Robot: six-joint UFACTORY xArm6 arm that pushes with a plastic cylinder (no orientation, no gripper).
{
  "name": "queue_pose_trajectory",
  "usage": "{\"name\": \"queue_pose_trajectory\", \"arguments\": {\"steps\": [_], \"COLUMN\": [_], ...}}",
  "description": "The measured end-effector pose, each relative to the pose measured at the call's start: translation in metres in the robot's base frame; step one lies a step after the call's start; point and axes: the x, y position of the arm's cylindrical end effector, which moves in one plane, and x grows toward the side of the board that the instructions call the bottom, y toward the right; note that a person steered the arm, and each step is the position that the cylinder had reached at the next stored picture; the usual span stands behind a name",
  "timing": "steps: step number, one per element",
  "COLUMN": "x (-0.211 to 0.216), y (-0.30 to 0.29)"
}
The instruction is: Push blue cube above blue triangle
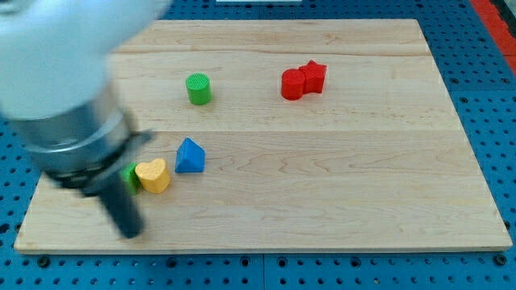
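The blue triangle (189, 156) lies left of the board's middle. No blue cube shows; it may be hidden behind my blurred arm at the view's left. My tip (131, 234) rests on the board near the bottom-left edge, below and left of the yellow heart (152, 175) and well below-left of the blue triangle. It touches no block.
A green block (130, 176), partly hidden by the arm, touches the yellow heart's left side. A green cylinder (198, 89) stands toward the top left. A red cylinder (293, 84) and a red star (314, 76) touch each other at top centre. The wooden board (363, 201) sits on a blue pegboard.
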Motion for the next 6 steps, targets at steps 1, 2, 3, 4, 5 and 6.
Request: {"name": "queue_pose_trajectory", "arguments": {"steps": [1, 2, 3, 4, 5, 6], "x": [0.000, -0.021, -0.025, -0.067, -0.105, -0.111], "y": [-0.108, -0.111, -0.111, -0.110, -0.106, -0.059]}}
